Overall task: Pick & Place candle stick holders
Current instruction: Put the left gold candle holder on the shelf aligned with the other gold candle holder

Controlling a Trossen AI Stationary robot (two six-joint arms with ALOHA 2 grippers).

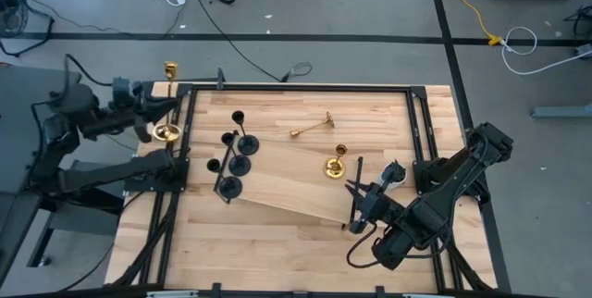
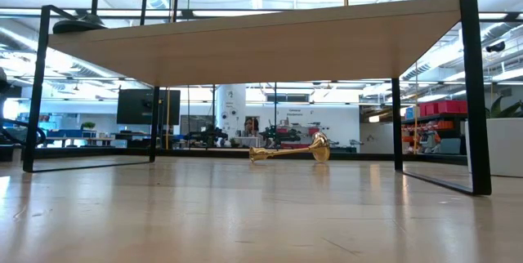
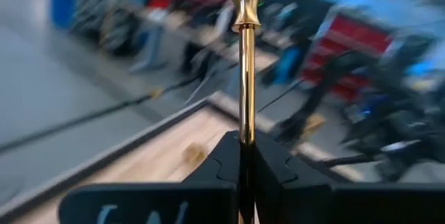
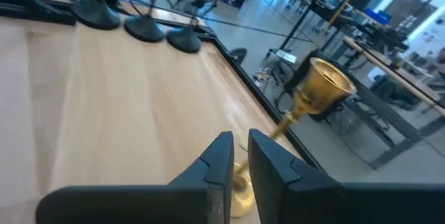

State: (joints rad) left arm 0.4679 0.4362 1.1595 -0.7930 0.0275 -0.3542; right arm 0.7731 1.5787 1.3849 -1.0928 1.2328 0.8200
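A pale wooden surface [image 1: 277, 233] framed by black bars sits in an open workshop with grey floor, trailing cables and distant benches; a raised wooden board [image 2: 253, 46] spans it on thin black legs. At the surface's left edge the left gripper [image 1: 159, 117] is clamped shut on a gold candlestick's stem [image 3: 245, 78]. The right gripper [image 1: 356, 213], fingers nearly closed, hovers by a standing gold candlestick [image 1: 337, 163], apparently holding nothing. Black candlesticks [image 1: 233, 155] cluster left of centre; another gold one [image 1: 312, 128] lies flat.
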